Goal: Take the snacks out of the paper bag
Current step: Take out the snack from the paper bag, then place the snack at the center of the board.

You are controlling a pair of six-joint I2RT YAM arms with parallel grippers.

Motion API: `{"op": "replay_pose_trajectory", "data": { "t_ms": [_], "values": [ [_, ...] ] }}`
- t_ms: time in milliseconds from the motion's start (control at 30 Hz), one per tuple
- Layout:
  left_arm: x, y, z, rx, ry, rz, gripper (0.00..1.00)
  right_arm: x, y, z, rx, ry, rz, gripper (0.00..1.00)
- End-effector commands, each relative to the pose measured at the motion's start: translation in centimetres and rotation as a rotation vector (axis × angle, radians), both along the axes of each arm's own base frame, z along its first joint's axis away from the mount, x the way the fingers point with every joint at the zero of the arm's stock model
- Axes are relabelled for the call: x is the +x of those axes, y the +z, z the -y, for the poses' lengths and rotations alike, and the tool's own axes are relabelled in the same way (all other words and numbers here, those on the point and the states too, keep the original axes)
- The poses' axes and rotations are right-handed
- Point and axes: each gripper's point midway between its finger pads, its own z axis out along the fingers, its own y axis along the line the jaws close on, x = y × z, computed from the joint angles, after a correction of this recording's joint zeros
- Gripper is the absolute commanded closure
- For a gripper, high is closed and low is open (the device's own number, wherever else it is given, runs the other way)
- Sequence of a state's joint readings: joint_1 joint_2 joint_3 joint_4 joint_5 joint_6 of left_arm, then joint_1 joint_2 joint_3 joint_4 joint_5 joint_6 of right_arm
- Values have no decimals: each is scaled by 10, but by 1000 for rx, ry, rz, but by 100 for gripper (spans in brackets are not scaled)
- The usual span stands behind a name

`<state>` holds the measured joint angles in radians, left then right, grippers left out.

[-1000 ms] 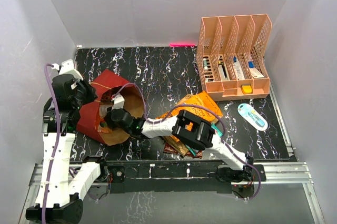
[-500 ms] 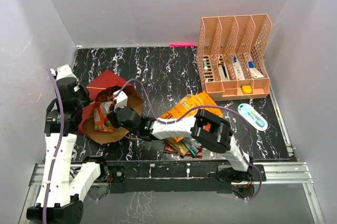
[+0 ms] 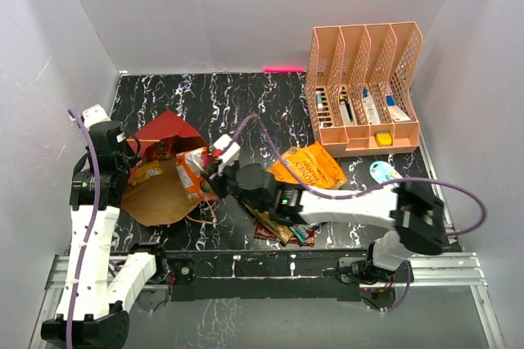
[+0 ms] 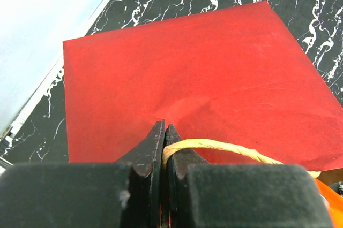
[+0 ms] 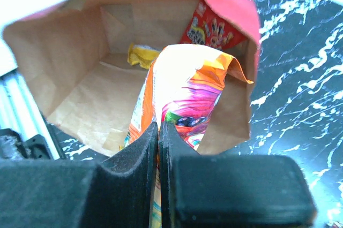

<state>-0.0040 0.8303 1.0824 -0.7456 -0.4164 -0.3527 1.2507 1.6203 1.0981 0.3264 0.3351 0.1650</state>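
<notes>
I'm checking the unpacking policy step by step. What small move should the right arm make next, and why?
Probably draw the right gripper away toward the snack pile, since it is shut on an orange packet at the mouth of the paper bag, whose handle the left gripper pins.

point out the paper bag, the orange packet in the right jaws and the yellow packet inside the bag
paper bag [image 5: 67,51]: right wrist view, brown inner wall
orange packet [image 5: 187,89]: right wrist view, middle of its face
yellow packet [image 5: 142,55]: right wrist view, its middle
</notes>
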Motion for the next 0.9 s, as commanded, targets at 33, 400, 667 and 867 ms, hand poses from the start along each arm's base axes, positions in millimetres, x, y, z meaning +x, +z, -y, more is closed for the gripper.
{"op": "replay_pose_trajectory", "data": {
  "t_ms": [33,400,667,867],
  "values": [
    [-3,-5,6,-59,20,6,100,-15,100,46,219,22,152,93],
    [3,10,11,-18,-69,58,100,-20,112,163,203,-211,-5,93],
    [22,17,39,-83,-228,81,100,-11,75,209,145,-363,-202,93],
    [33,21,49,-94,-305,22,100,8,52,221,200,-358,-362,93]
  ]
}}
